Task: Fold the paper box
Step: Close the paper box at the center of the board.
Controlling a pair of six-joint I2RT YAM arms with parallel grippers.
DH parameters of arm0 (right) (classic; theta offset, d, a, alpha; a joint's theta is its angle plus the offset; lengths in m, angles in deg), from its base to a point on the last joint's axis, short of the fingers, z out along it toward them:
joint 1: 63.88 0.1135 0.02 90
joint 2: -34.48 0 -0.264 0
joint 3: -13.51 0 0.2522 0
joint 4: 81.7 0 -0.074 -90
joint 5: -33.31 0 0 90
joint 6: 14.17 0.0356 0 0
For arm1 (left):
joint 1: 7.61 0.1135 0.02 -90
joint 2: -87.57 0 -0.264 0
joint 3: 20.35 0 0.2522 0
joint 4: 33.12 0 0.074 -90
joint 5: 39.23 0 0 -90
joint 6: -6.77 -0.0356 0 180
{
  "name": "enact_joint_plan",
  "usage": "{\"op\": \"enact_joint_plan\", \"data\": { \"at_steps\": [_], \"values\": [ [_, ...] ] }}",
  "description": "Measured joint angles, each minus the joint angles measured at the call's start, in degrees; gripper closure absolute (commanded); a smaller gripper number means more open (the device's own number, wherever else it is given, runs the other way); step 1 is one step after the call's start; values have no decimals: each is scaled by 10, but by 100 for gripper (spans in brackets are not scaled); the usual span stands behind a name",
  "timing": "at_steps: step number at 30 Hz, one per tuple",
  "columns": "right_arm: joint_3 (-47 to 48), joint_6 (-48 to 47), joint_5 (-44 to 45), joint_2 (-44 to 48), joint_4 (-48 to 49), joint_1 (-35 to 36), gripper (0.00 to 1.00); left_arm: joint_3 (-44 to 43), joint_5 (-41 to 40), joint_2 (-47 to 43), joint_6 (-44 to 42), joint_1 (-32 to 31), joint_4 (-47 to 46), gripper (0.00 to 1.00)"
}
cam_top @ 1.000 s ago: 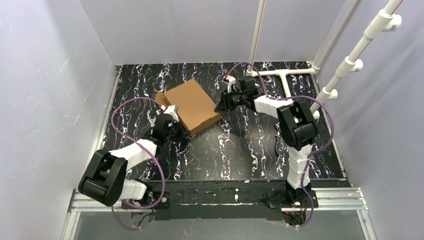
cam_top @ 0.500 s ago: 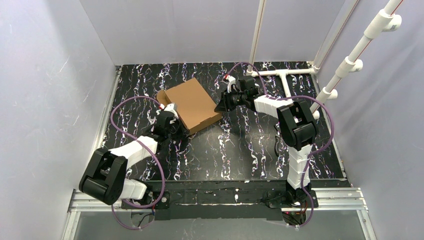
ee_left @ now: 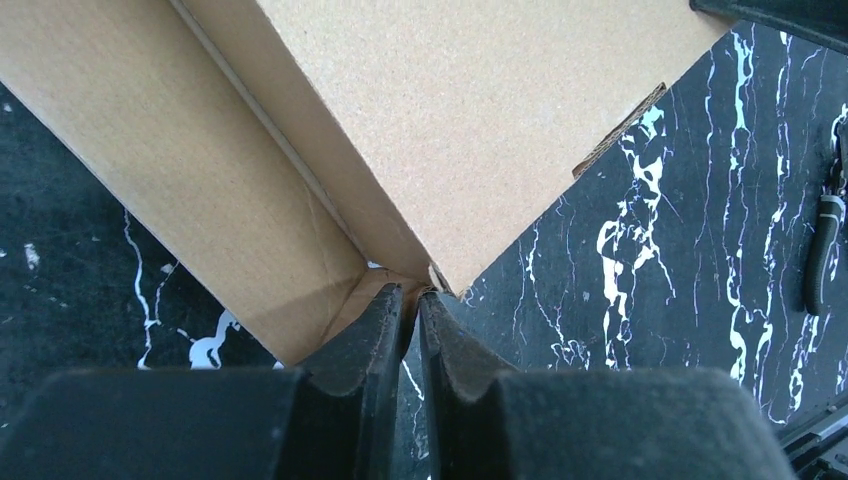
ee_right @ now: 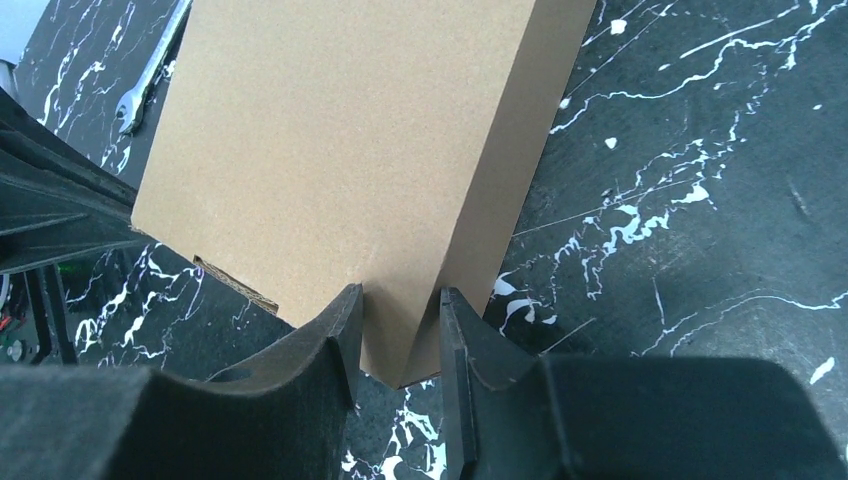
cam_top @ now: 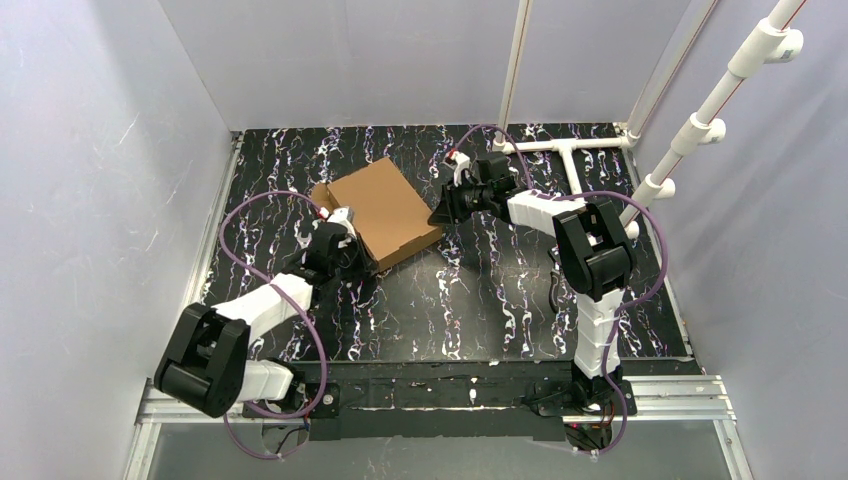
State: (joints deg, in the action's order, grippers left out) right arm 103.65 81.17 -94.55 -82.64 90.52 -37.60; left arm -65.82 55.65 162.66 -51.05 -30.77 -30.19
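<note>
Shallow brown corrugated cardboard box (cam_top: pixel 385 208) lies with left side flap still open, upper left of centre on black marbled tabletop (cam_top: pixel 480 300). Left pincer (ee_left: pixel 412 296), clamped a second ago, now parted a crack at box's lower corner; we cannot tell if flap held. Right pincer (ee_right: pixel 400 295) part-open, gripping right corner. We judge folding near done, release starting.

The top view looks down from the near edge over the whole table (cam_top: pixel 480 300). Each wrist view faces one of two neighbouring corners of the box (cam_top: pixel 385 208), very close; all three share it.
</note>
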Motion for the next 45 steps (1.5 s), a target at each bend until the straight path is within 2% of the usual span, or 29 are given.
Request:
{"op": "enact_joint_plan", "data": {
  "at_steps": [5, 12, 15, 18, 23, 29, 31, 34, 39, 41, 45],
  "values": [
    [0, 0, -7, 0, -1, 3, 62, -8, -18, -33, -13, 0, 43, 80],
    [0, -8, -27, -2, -8, 11, 62, -42, -42, -84, -37, -3, 104, 62],
    [0, -9, -32, -3, -11, 13, 62, -42, -30, -112, -43, -2, 135, 48],
    [0, -10, -33, -3, -12, 13, 62, -42, -7, -140, -48, -2, 164, 42],
    [0, -10, -33, -3, -13, 13, 62, -42, 40, -169, -54, -5, 223, 40],
    [3, -10, -35, -4, -14, 13, 62, -39, 28, -159, -103, -58, 263, 43],
    [3, -10, -36, -4, -15, 13, 62, -39, 10, -141, -136, -88, 263, 48],
    [3, -11, -37, -4, -15, 13, 62, -39, -3, -133, -183, -109, 257, 48],
    [3, -11, -40, -5, -16, 13, 62, -39, -54, -151, -226, -111, 223, 52],
    [3, -11, -41, -5, -16, 13, 63, -33, -72, -158, -238, -111, 206, 57],
    [4, -12, -41, -5, -17, 13, 63, -12, -83, -153, -256, -111, 173, 63]
  ]
}}
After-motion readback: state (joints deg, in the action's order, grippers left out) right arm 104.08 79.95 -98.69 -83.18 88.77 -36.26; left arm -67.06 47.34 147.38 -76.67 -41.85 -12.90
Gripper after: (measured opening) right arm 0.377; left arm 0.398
